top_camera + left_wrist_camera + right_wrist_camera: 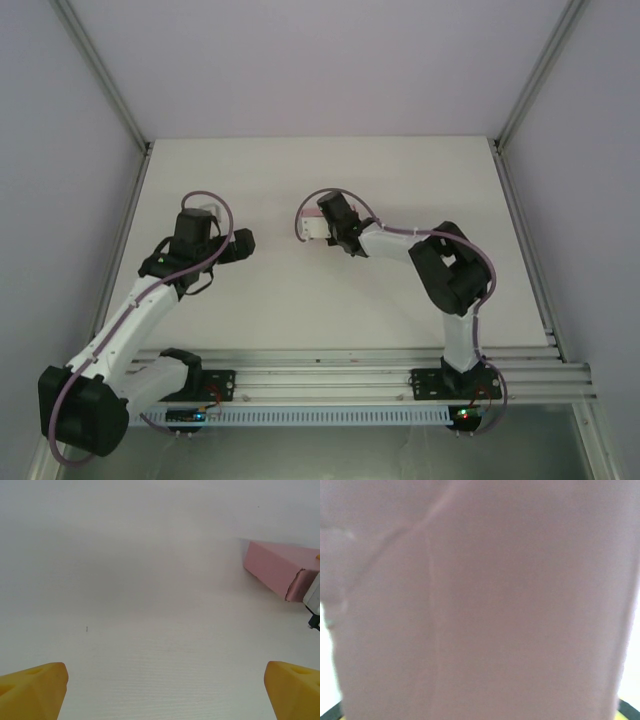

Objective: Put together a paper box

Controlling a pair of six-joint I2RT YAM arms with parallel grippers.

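The paper box [313, 229] is a small folded pink box near the middle of the table, held at the tip of my right gripper [330, 230], which is shut on it. Its pink card [485, 605] is pressed close against the right wrist camera and hides the fingers. In the left wrist view the paper box [275, 569] lies at the right, one end flap facing me. My left gripper [244, 243] stands to the left of the box, apart from it. It is open, the left gripper [165, 675] having yellow fingertips [40, 687] spread wide over bare table.
The white table [300, 320] is bounded by grey walls and metal frame posts [100, 70]. A slotted rail [330, 375] carrying both arm bases runs along the near edge. The right arm's elbow [450, 265] stands up to the right of the box.
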